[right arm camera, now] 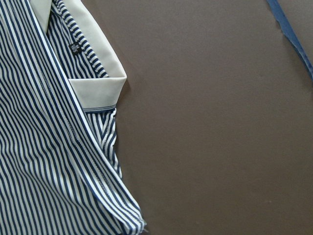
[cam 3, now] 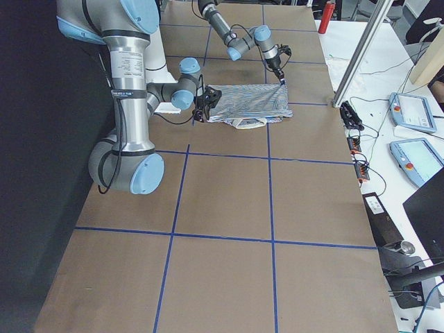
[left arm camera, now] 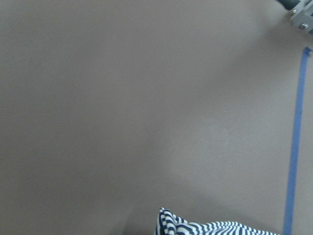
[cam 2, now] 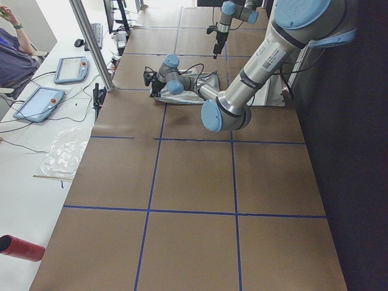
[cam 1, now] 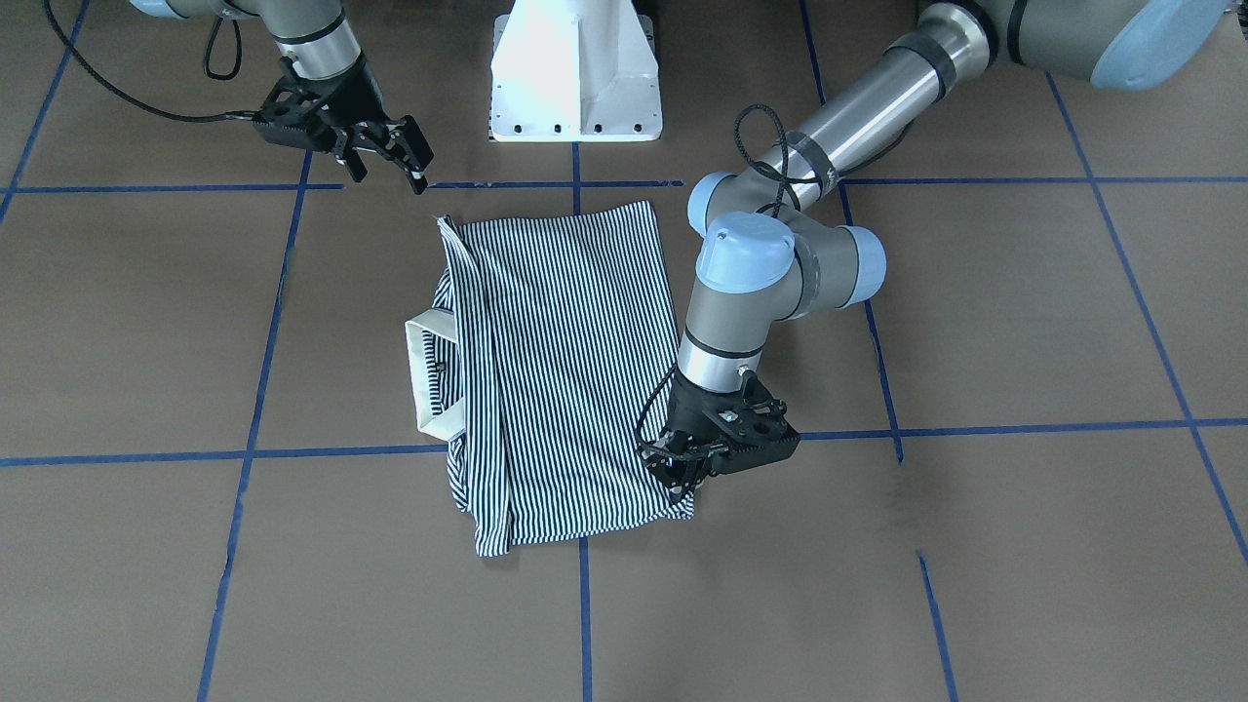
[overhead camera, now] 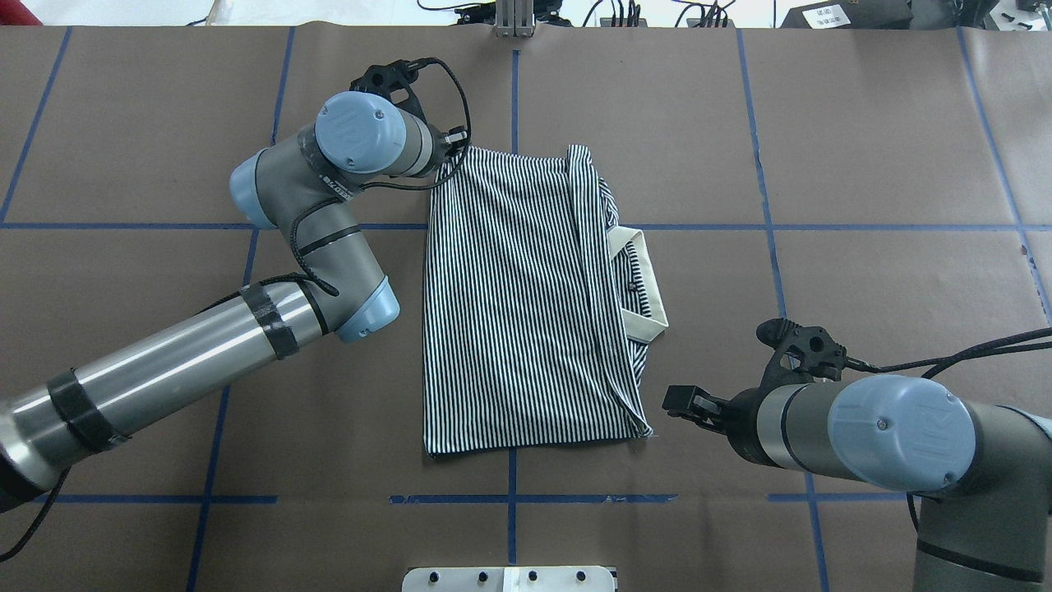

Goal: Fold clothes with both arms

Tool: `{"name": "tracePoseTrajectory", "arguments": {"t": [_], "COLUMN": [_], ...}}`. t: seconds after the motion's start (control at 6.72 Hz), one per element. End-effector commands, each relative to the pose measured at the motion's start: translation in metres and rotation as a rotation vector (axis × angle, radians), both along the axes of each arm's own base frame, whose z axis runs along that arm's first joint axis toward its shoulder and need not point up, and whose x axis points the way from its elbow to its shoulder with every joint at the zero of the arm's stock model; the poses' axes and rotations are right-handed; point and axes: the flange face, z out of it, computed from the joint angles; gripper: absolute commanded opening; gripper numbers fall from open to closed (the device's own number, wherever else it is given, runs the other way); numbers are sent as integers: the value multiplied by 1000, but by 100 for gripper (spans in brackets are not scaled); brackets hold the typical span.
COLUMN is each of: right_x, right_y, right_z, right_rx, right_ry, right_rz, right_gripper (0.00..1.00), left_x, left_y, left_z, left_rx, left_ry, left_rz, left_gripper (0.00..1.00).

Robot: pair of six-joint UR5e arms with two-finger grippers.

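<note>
Left gripper (cam 1: pixel 687 473): down at the polo shirt's (overhead camera: pixel 509 304) far-left corner, the one toward the worktop's (overhead camera: pixel 863 164) operators' edge. Fingers look pressed together on the fabric there. The left wrist view shows a bunched bit of striped cloth at its bottom margin, which fits a pinch, though the contact itself is partly hidden.

Right gripper (cam 1: pixel 385 168): fingers spread, nothing between them. It hangs just off the shirt's near-right corner, on the side of the worktop's right edge and apart from the cloth.

Shirt: lies flat about mid-worktop, already folded into a rectangle. Its long axis runs from the edge at the robot's base toward the operators' edge. The cream collar (overhead camera: pixel 649 279) pokes out of the long side that faces the right edge, roughly halfway along.

Key relation: the two grippers sit at diagonally opposite corners. The left is on the far short edge and the right is beside the near short edge.

Judgement: the next fold probably halves the shirt across its long axis. That would need the far edge carried toward the base edge. The left arm already has its corner. The far-right corner has no gripper at it, and the right gripper stands farther from it than the left, with the collar side to pass along.
</note>
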Motion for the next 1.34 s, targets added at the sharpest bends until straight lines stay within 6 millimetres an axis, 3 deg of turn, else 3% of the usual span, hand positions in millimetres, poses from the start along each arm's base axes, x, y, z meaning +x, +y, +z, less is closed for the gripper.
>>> {"name": "tracePoseTrajectory", "arguments": {"t": [0.0, 0.15, 0.3, 0.59, 0.74, 0.89, 1.04, 1.19], "right_x": [-1, 0, -1, -14, -24, -38, -64, -89], "right_y": [-1, -2, -3, -10, -13, -18, -28, -36], "right_z": [1, 1, -2, -7, -4, 5, -3, -26], "right_rx": [7, 8, 10, 18, 16, 26, 48, 76], "right_ry": [3, 3, -2, -1, 12, 40, 111, 190], "right_rz": [-2, 2, 2, 16, 16, 4, -7, -52], "right_gripper": [100, 100, 100, 100, 100, 100, 100, 100], "left_x": [10, 12, 12, 1, -16, -18, -28, -44], "left_y": [-23, -23, -25, -33, -45, -42, -24, 0], "left_z": [-14, -10, -5, -10, -11, -9, -3, -3], "left_rx": [94, 107, 136, 169, 196, 195, 192, 184], "left_ry": [-25, -39, -75, -69, -98, -97, -64, -41], "left_rz": [-34, -23, -2, -27, 0, 59, 113, 166], "left_gripper": [0, 0, 99, 100, 100, 100, 100, 100]}}
